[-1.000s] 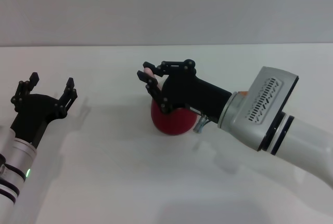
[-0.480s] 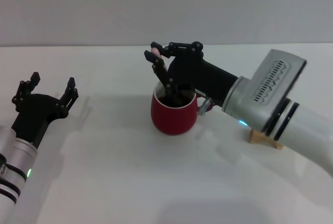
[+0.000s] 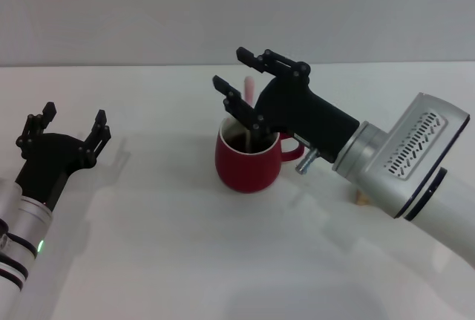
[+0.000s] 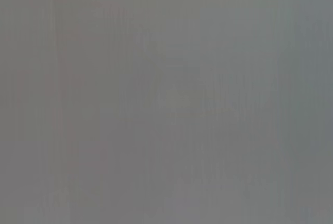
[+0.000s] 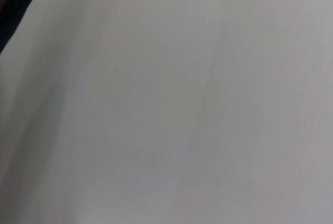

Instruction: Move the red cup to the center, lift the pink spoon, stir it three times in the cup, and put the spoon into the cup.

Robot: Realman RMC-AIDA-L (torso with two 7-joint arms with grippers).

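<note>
Standing upright in red cup point(image 3: 249, 160): pink spoon point(image 3: 249, 91)

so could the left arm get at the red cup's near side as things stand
Probably yes. The left gripper sits open at the table's left edge, and bare table lies between it and the red cup. The right gripper is open above the rim, around the pink spoon, crowding only the top.

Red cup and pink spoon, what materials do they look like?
The rounded dark red cup looks like glazed ceramic: smooth, thick-walled, soft sheen, pale inner wall, dark liquid inside. The slim pale pink spoon shows only its handle, standing in the cup; matte, probably plastic, though that is uncertain. The right gripper is open around it.
</note>
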